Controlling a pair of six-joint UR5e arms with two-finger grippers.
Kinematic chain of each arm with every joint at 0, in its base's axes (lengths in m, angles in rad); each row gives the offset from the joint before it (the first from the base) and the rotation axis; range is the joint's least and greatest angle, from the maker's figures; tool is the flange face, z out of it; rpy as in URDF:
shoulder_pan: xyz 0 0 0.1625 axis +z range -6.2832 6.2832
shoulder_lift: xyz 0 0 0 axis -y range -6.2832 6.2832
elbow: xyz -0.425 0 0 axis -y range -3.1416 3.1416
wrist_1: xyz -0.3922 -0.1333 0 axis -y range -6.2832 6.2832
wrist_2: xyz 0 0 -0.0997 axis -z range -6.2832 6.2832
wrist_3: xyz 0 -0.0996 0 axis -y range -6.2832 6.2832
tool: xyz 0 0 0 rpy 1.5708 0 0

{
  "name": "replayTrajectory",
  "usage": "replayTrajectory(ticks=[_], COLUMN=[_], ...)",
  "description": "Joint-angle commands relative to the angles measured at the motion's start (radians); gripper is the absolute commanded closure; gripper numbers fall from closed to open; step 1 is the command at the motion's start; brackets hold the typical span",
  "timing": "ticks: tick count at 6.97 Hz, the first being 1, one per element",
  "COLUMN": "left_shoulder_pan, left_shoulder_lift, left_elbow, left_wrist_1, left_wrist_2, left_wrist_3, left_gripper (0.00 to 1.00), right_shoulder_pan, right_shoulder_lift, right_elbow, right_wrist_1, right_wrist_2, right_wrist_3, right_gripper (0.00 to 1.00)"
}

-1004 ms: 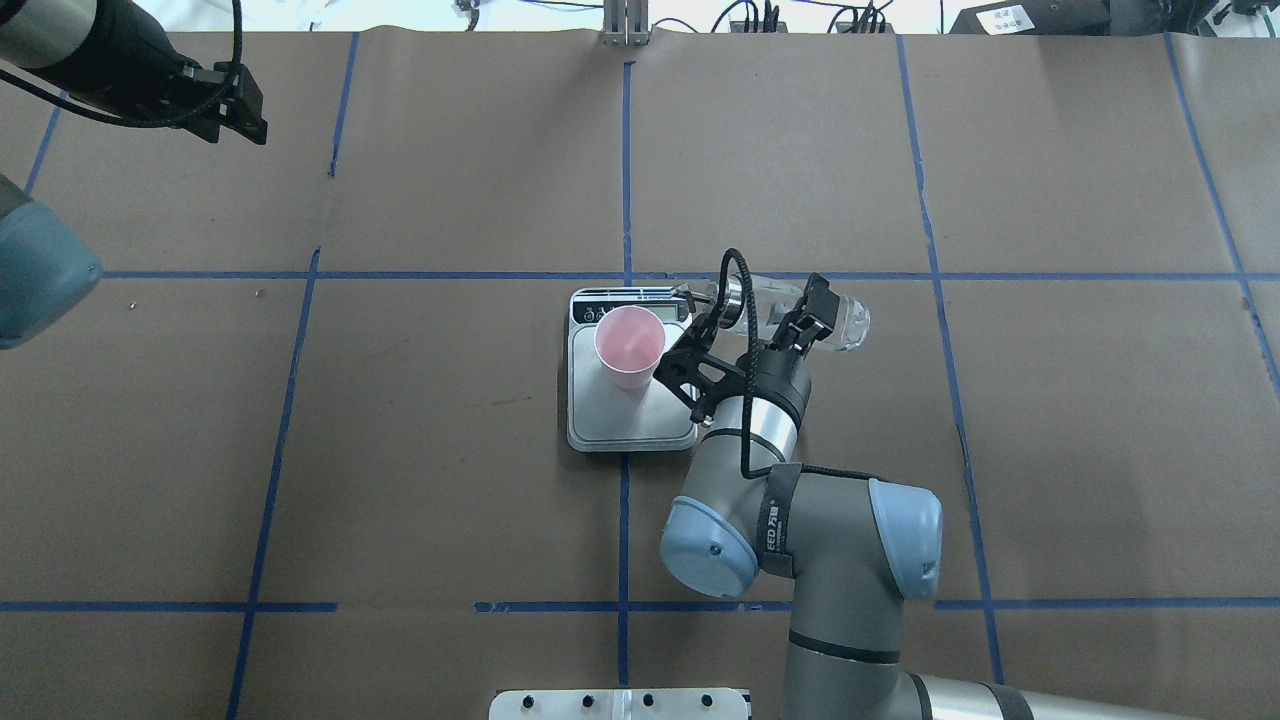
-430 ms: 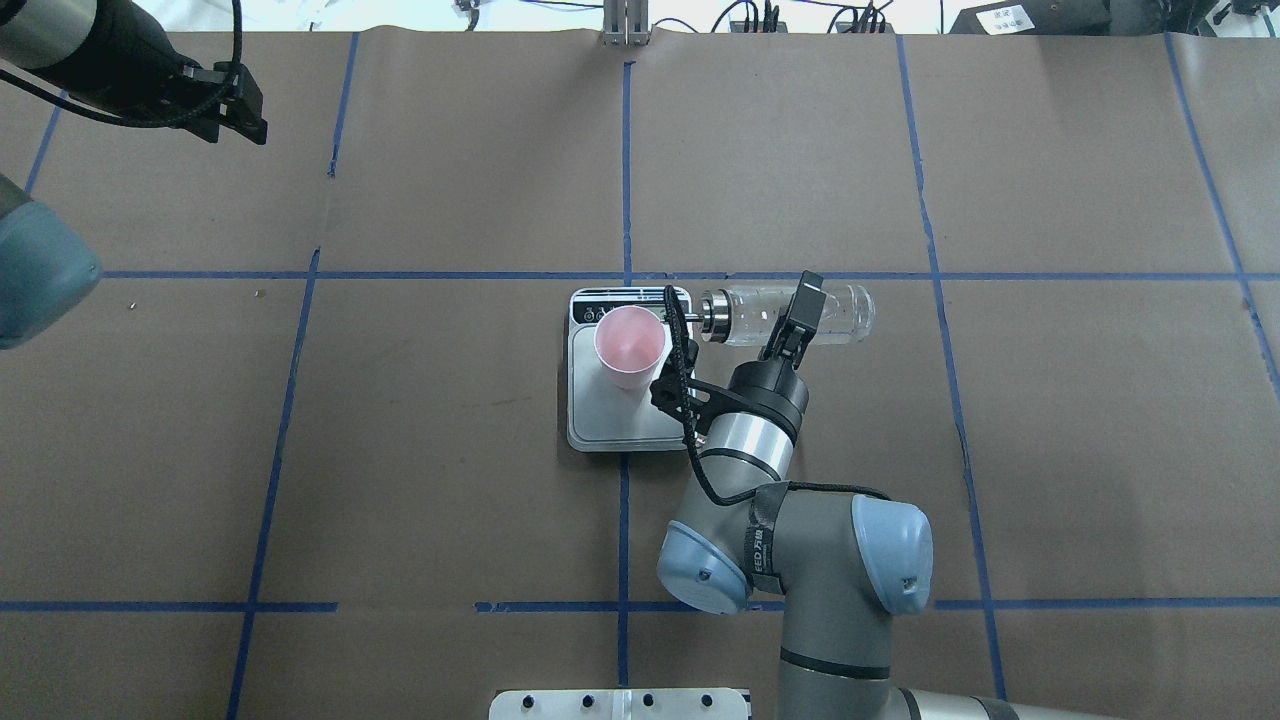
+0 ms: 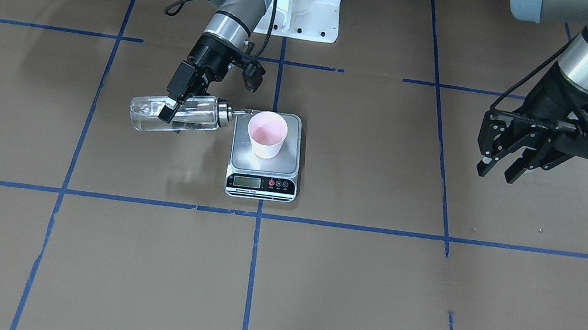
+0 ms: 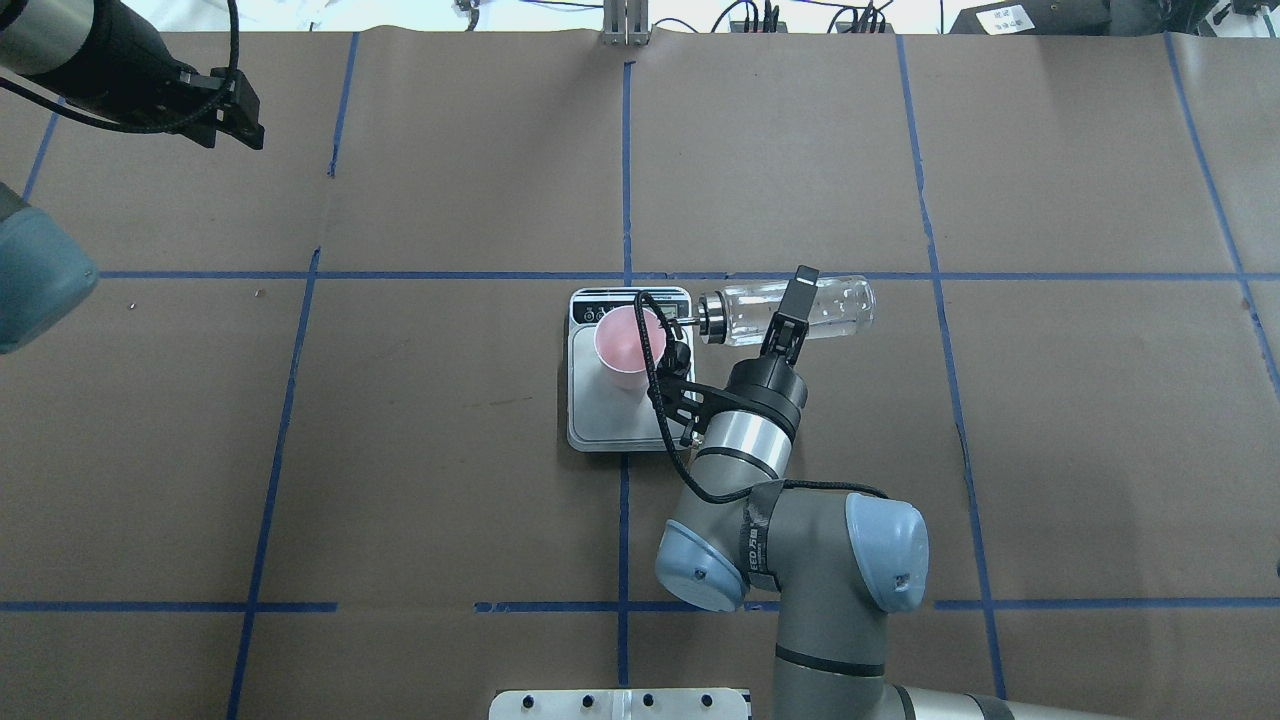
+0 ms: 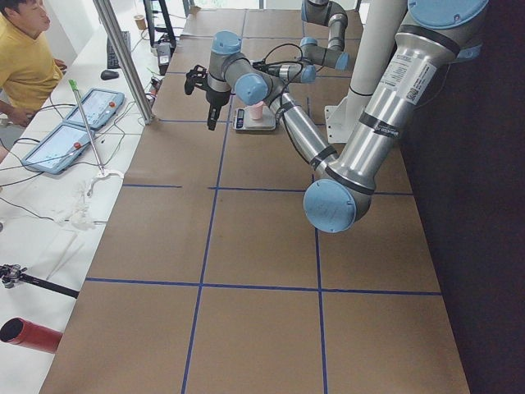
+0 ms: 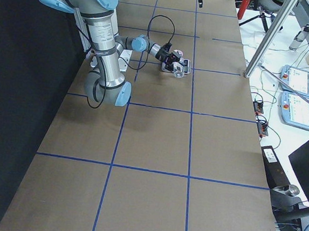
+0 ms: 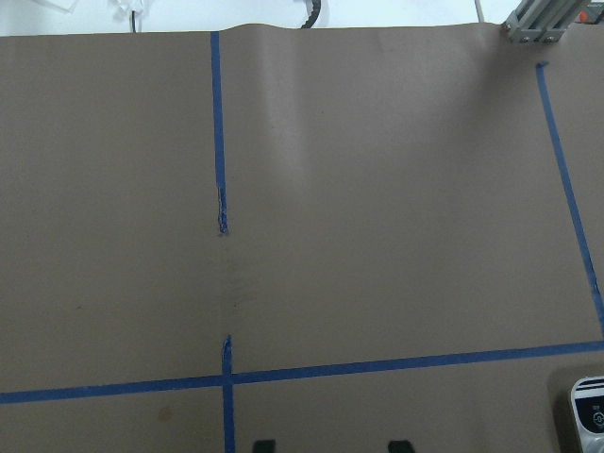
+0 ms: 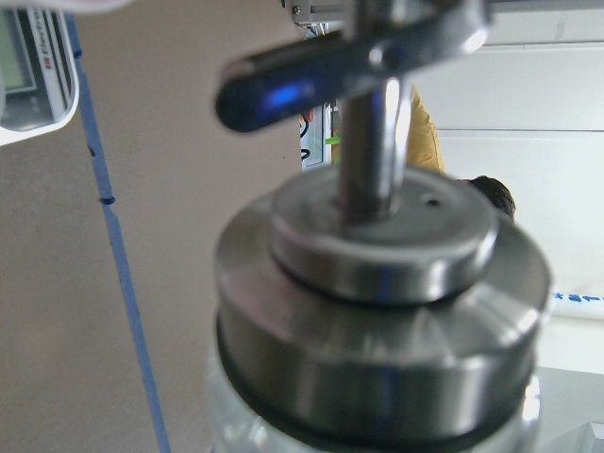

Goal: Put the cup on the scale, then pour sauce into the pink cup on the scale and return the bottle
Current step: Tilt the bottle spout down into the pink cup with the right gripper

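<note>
The pink cup stands upright on the scale, toward its display end. My right gripper is shut on the clear glass bottle. The bottle lies nearly level, and its metal pourer cap points at the cup, with the spout tip at the cup's rim. The clear sauce inside is hard to make out, and I cannot tell whether any is flowing. Far off to the side, my left gripper hangs open and holds nothing.
Brown paper with a grid of blue tape lines covers the table. The white robot base stands behind the scale. A person sits at the side bench beside tablets and cables.
The right wrist has rolled and the bottle has levelled out, bringing its spout to the cup's rim. The cup, the scale and the left arm have stayed put.
</note>
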Motion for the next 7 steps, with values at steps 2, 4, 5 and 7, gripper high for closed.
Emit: replayTrajectory(ticks=[2, 4, 5, 7], left_shoulder_pan=[0.0, 0.0, 0.0, 0.0], left_shoulder_lift=[0.001, 0.001, 0.001, 0.001], left_elbow=[-0.003, -0.003, -0.003, -0.003], left_wrist_1=[0.001, 0.001, 0.001, 0.001], left_wrist_2=[0.0, 0.0, 0.0, 0.0], left_wrist_3=[0.0, 0.0, 0.0, 0.0], left_gripper=[0.49, 0.49, 0.49, 0.49], right_shoulder_pan=[0.011, 0.013, 0.013, 0.013], right_shoulder_lift=[0.015, 0.015, 0.016, 0.017], right_elbow=[-0.013, -0.019, -0.018, -0.016], right_wrist_1=[-0.004, -0.009, -0.011, -0.009], right_wrist_2=[-0.004, -0.026, -0.04, -0.068], right_wrist_3=[-0.082, -0.129, -0.193, -0.304], right_gripper=[1.0, 1.0, 1.0, 1.0])
